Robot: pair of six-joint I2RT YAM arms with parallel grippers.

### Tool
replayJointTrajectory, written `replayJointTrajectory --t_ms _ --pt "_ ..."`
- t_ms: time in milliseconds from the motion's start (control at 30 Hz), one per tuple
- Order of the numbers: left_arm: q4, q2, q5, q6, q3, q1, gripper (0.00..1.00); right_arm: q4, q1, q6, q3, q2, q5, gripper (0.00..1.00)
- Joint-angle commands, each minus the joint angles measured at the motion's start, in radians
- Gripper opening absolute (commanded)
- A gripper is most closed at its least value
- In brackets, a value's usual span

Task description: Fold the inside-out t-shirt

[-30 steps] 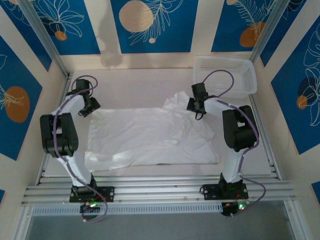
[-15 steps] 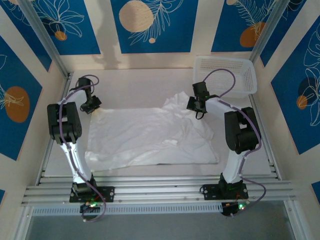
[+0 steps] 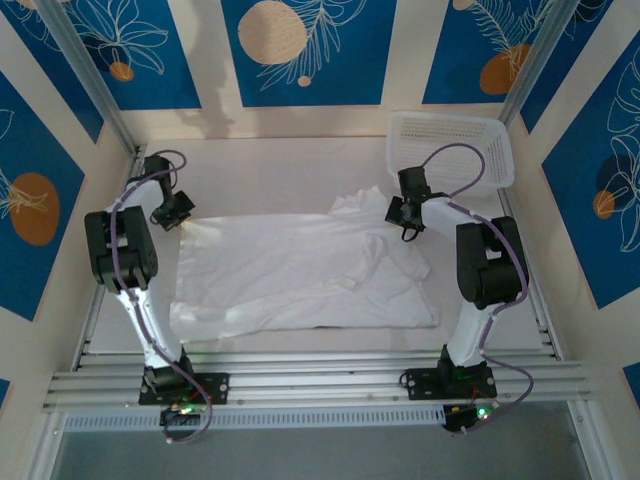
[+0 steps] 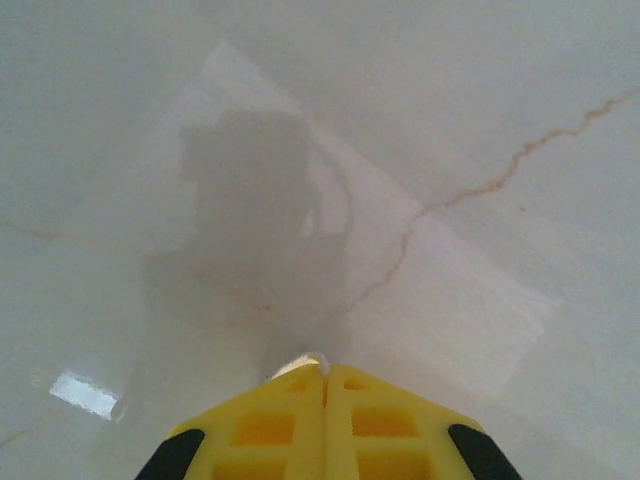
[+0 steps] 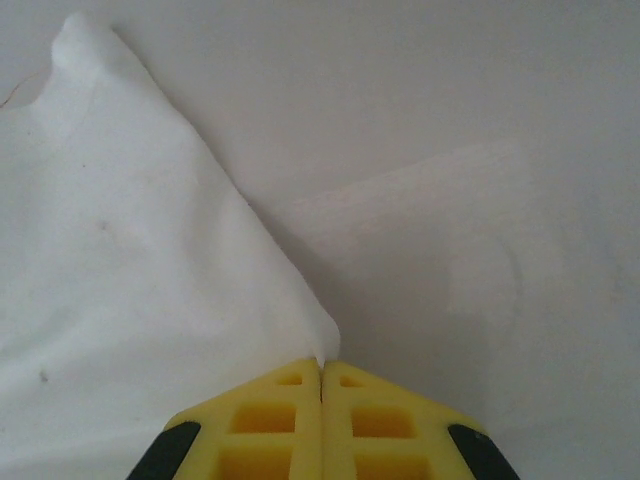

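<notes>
From above, the inside-out t-shirt (image 3: 300,275) lies spread mid-table, with bare table (image 3: 270,170) beyond its far edge. The left gripper (image 3: 178,212) is at its far-left corner. The right gripper (image 3: 405,212) is at its far-right edge, near the mesh basket (image 3: 450,150).

Left wrist: fingers pressed together on a sliver of white cloth.

Right wrist: fingers pinch the shirt's edge, with open table to the right.

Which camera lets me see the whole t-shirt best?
The top external view: the whole t-shirt lies spread on the table. The right wrist view gives a close-up of one edge pinched in the right claw; the left wrist view, a tiny white bit in the left claw.
</notes>
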Motion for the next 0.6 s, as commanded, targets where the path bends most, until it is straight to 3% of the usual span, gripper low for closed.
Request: replayJointTrajectory --t_ms 0,233,400,567 --pt "0.000 -0.077 0.043 0.012 -0.038 0.009 0.00 -0.009 -0.002 0.009 0.018 -0.022 0.028 0.00" --pt "-0.010 -0.256 0.050 -0.006 -0.151 0.009 0.00 -0.038 -0.015 0.022 -0.001 -0.124 0.020 0.00" --pt "0.027 -0.462 0.049 -0.031 -0.370 0.009 0.00 -0.006 -0.030 0.082 -0.161 -0.252 -0.001 0.00" --pt "0.058 -0.575 0.002 -0.045 -0.549 0.010 0.00 0.009 -0.050 0.108 -0.277 -0.262 -0.022 0.00"
